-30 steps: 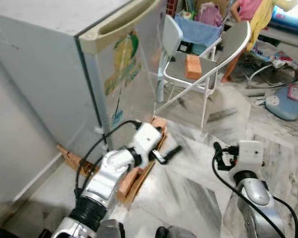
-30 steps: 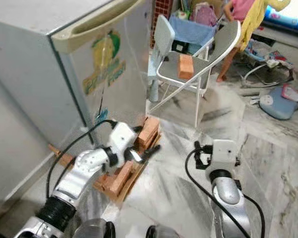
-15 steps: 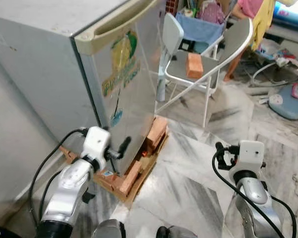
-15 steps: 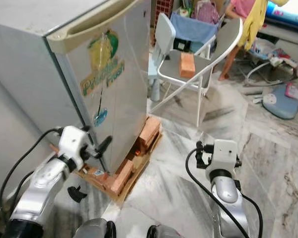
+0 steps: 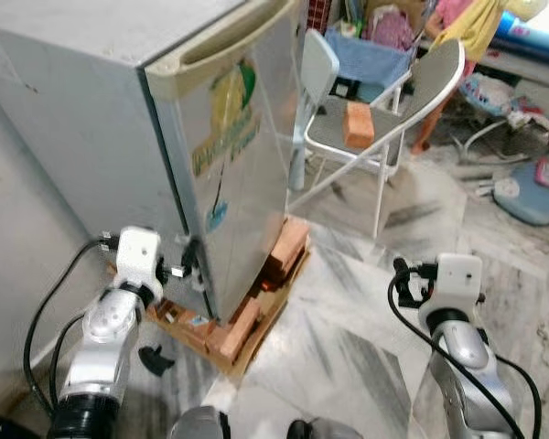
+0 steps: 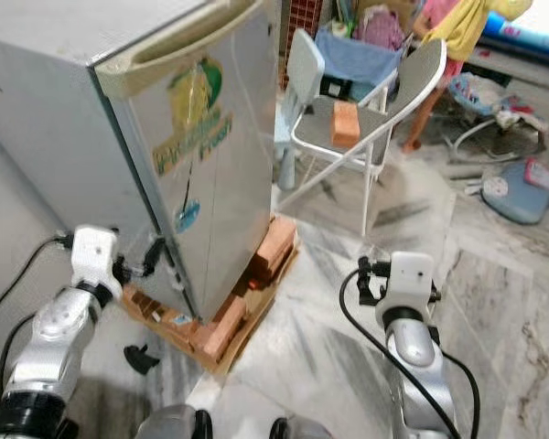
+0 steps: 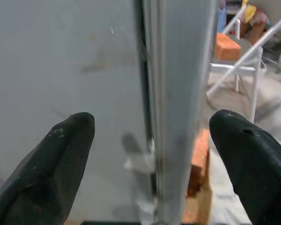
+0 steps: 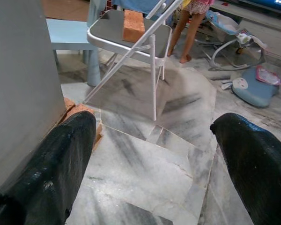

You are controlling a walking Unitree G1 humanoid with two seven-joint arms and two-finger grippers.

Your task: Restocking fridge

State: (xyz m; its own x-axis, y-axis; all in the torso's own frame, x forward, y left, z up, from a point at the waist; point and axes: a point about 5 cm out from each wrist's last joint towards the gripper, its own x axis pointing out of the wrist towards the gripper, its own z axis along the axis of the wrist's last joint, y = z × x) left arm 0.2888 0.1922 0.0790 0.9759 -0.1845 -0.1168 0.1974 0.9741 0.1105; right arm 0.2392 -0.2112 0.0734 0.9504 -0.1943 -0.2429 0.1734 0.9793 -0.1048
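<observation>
Left wrist view first: my left gripper (image 7: 152, 140) is spread wide, its two black fingers (image 7: 51, 159) straddling the vertical seam where the fridge door (image 7: 182, 70) meets the cabinet side. Nothing is held. The door edge runs straight up and down between the fingers, so its long axis is vertical and lies dead ahead of the gripper, very close; I cannot tell whether a fingertip touches it.

From the head cameras, the left gripper (image 5: 185, 267) sits low at the near corner of the fridge (image 5: 101, 137), down by the bricks (image 5: 238, 325) the cabinet stands on. The door is shut. Its handle recess (image 5: 229, 41) runs along the top, well above where the gripper is.

My right gripper (image 8: 152, 154) is released too, fingers apart over bare marble floor (image 8: 145, 154), well to the right of the fridge and aimed past it. The left arm is clearly the nearer one.

Judgement: the coming move is to catch the door edge and swing it open. The seam is narrow, so a slip seems likely.

Farther back stands a folding chair (image 5: 384, 119) with a brick (image 5: 358, 123) on its seat, and a person (image 5: 476, 27) beyond.
</observation>
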